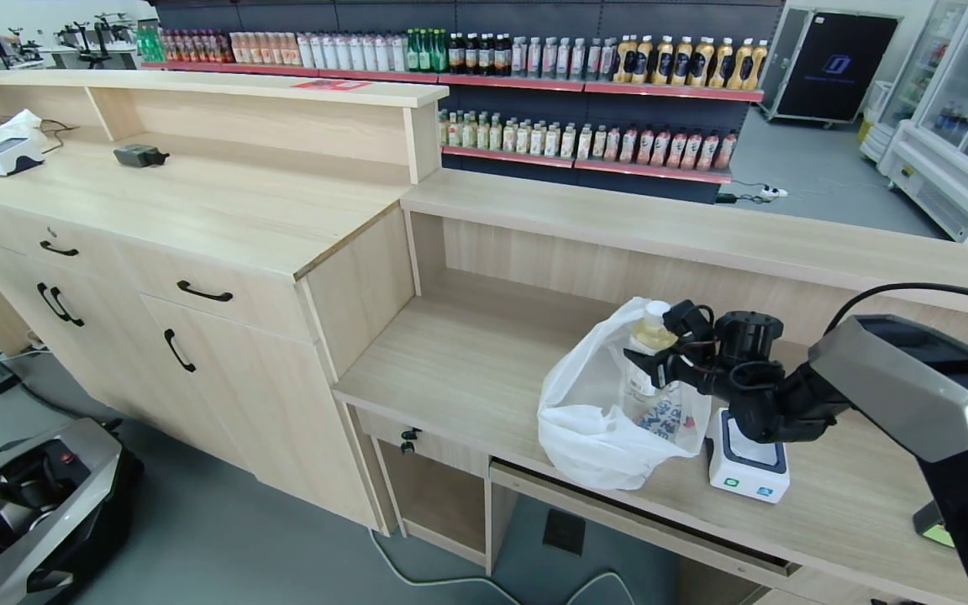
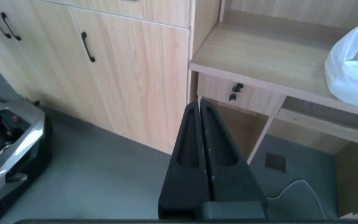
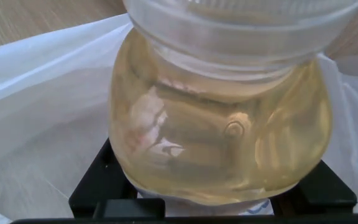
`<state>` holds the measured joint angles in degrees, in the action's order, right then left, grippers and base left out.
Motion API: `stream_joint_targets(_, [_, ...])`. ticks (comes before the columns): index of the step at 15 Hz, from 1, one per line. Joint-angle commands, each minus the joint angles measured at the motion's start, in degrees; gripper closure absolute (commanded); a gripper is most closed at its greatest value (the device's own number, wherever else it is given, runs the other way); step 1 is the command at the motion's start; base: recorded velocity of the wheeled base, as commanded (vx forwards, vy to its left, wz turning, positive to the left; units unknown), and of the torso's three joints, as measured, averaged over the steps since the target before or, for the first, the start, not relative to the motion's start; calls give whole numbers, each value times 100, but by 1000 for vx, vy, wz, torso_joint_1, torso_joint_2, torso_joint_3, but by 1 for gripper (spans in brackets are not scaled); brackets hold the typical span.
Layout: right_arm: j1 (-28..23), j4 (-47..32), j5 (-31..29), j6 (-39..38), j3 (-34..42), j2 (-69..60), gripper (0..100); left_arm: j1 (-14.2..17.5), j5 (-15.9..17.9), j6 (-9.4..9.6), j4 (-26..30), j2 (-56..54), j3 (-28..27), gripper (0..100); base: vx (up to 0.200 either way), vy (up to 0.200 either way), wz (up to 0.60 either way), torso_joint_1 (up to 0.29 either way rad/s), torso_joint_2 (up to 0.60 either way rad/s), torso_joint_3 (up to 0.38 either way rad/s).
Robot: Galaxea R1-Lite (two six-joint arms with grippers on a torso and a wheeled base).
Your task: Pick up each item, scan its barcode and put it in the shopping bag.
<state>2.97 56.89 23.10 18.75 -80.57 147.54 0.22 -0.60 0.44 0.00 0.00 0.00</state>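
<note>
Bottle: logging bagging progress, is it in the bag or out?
Partly in: the bottle shows through the bag, neck above its rim, held by the right pincer.

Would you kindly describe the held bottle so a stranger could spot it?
On the lower wooden counter sits a white shopping bag. In its mouth, gripped by the right pincer, is the bottle: the counter's only clear, pale-capped container of yellowish liquid.

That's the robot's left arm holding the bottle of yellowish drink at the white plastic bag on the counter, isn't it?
Not quite: it is the right arm. In the head view the right gripper holds the bottle at the white plastic bag on the counter. The left gripper is shut on nothing, raised by the cabinet.
</note>
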Motion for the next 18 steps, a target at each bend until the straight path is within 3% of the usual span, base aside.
stream_joint_targets(1, [37, -3, -7, -20, -56, 152, 100, 4, -2, 0, 0, 0, 0, 100, 0, 0, 0, 0, 0, 0])
stream_joint_targets(18, [1, 6, -7, -12, -187, 504, 100, 4, -2, 0, 0, 0, 0, 100, 0, 0, 0, 0, 0, 0])
